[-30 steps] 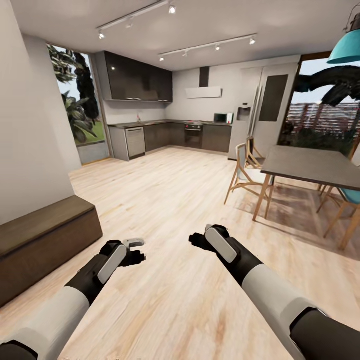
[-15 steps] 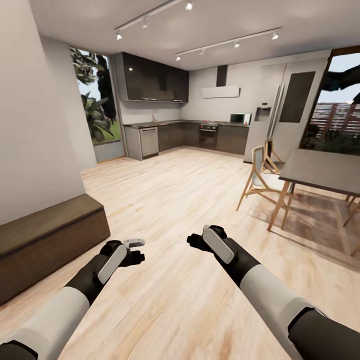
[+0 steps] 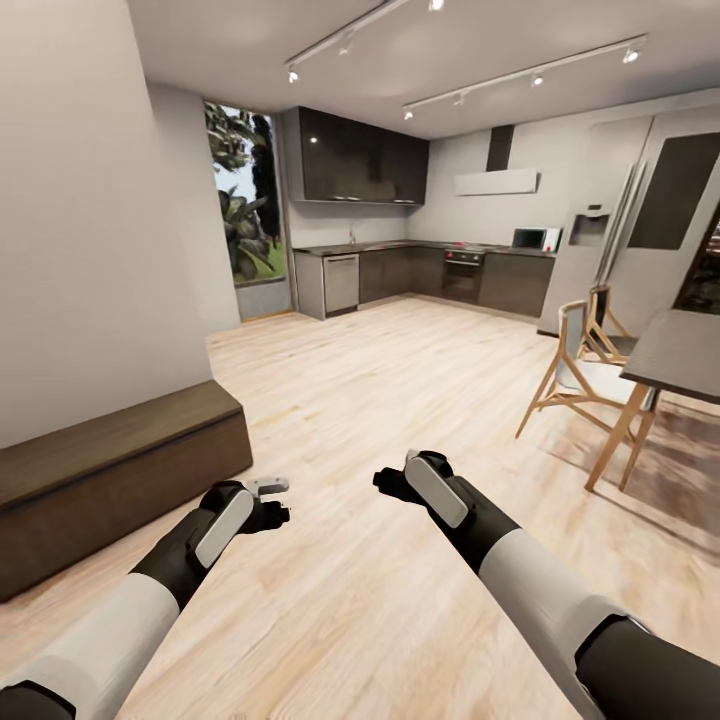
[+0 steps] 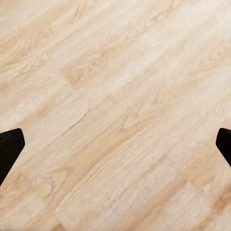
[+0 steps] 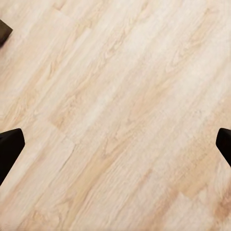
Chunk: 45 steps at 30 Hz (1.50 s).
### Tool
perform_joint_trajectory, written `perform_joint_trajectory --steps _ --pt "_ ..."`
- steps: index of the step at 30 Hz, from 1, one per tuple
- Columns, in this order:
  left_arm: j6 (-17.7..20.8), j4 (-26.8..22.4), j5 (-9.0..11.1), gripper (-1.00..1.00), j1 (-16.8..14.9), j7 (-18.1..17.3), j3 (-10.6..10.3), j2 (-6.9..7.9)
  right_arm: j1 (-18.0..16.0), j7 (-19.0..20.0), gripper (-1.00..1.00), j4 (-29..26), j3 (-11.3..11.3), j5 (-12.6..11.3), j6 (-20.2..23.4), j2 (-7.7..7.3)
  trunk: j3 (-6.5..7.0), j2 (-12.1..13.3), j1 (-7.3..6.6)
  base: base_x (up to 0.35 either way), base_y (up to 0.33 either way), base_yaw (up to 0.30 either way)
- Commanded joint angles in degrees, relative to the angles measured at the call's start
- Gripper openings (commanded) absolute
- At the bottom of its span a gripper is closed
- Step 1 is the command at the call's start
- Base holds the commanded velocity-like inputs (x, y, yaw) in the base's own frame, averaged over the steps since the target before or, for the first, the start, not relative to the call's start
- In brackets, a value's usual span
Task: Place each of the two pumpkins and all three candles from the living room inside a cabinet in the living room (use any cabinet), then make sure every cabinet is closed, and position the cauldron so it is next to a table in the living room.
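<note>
Cabinet (image 3: 110,470) low by the wall, well apart from left tool (image 3: 272,500) and right tool (image 3: 385,482), both wide apart, empty.

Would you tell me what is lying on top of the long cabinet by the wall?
The cabinet top looks bare along the stretch in view. Its far left end is cut off by the picture edge.

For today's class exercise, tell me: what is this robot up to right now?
It is on the move across a wooden floor, carrying nothing. The left gripper and the right gripper hang over bare boards, jaws spread wide. A long, low dark brown cabinet stands by the wall on its left, a dining table with chairs on its right, a kitchen ahead.
</note>
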Motion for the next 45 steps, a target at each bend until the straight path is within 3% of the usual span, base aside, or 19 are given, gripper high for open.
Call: perform_joint_trajectory --steps 1,45 --pt "0.0 -0.1 0.6 1.00 -0.1 0.6 -0.3 0.07 -0.1 -0.5 1.00 -0.1 0.1 -0.4 0.1 -0.03 -0.06 0.0 0.00 0.010 -0.013 0.293" --pt "0.0 -0.1 0.6 1.00 -0.1 0.6 -0.3 0.07 -0.1 -0.4 1.00 -0.1 0.2 -0.4 0.1 -0.02 -0.06 0.0 0.00 0.000 -0.001 0.293"
